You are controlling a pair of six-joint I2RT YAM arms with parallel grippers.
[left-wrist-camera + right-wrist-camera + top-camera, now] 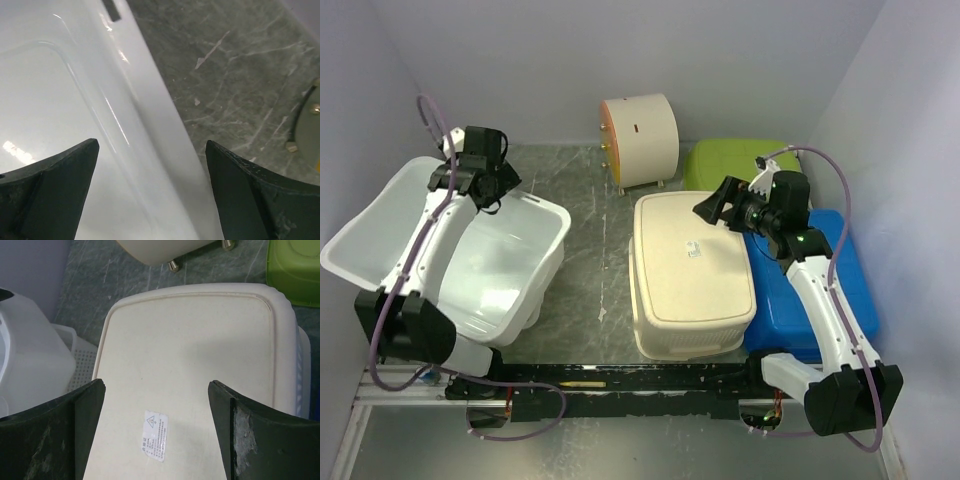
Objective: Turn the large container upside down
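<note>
Left arm (425,245) and right arm (820,295) show white links, black joints, purple cables (420,108).

The large white container (525,262) sits open side up and tilted, glossy inside. Its far rim lies just beneath the left hand (480,186), between that hand's spread fingers (55,192).

This is a lab-like robot test booth. Plain pale walls (720,50) box in a grey marbled table (600,270) with a mounting rail (620,379).
</note>
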